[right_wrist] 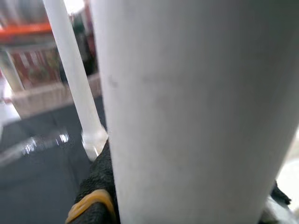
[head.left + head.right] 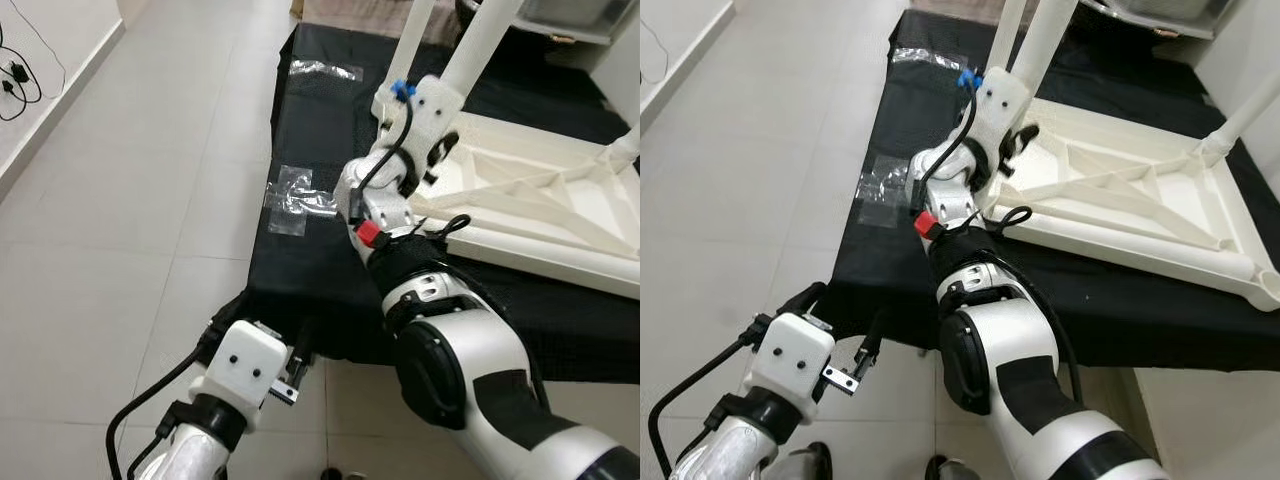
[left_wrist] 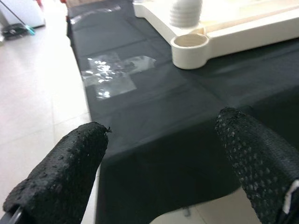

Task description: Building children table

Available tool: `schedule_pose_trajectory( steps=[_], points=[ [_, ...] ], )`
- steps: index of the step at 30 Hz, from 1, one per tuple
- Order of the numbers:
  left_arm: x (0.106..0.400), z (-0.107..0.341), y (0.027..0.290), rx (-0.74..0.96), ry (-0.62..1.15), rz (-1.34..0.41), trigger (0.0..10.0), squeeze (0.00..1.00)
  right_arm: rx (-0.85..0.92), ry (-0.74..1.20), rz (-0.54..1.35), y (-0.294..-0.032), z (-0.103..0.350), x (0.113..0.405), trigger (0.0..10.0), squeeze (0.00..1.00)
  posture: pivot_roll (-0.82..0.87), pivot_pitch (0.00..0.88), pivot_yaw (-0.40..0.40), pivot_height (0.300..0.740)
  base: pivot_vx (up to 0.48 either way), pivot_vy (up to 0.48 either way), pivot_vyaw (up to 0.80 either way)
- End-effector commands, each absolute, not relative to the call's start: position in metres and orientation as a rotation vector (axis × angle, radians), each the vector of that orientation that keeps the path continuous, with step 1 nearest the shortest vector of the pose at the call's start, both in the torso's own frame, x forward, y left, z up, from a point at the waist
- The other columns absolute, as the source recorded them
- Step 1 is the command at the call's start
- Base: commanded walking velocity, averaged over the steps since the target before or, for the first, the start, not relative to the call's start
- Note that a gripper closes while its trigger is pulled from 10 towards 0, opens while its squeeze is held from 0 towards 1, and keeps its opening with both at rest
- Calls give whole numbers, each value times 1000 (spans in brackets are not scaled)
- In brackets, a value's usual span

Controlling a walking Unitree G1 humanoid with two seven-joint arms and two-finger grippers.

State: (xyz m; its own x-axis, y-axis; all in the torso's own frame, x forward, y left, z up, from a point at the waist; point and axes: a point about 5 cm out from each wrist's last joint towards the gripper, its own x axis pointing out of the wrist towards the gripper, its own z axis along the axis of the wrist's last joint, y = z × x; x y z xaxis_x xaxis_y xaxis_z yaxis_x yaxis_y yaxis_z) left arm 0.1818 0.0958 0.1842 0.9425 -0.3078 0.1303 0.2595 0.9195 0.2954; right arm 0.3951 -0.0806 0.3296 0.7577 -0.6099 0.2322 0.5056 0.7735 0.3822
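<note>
The upturned table top (image 2: 1140, 190) and its legs (image 2: 478, 45) are showing cream-white. The mat (image 2: 320, 260) beneath is lying plain black, with clear glossy tape patches (image 2: 292, 198) glinting on it. The floor (image 2: 130, 200) is showing pale grey tiles with thin darker joints. The left claw (image 3: 163, 163) is presenting black fingers (image 3: 60, 172) with a fine dotted texture. The right arm (image 2: 990, 330) is showing silver-white with black sections, carrying a red tab (image 2: 926, 224) and a blue clip (image 2: 402, 90).
</note>
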Motion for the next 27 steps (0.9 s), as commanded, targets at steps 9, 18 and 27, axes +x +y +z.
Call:
schedule_pose_trajectory(
  steps=[9,18,27],
  points=[
    [189,183,96,273,-185,-299,10000,0,296,-433,-476,-90,335,388,0,0,104,191,-127,740,0,0,0],
    [223,175,98,402,-135,-387,10000,0,471,-283,-140,-94,300,383,0,0,99,160,-115,740,0,0,0],
    [279,185,95,448,-157,-408,10000,0,553,-252,40,-83,299,363,0,0,88,133,-101,740,0,0,0]
  ],
)
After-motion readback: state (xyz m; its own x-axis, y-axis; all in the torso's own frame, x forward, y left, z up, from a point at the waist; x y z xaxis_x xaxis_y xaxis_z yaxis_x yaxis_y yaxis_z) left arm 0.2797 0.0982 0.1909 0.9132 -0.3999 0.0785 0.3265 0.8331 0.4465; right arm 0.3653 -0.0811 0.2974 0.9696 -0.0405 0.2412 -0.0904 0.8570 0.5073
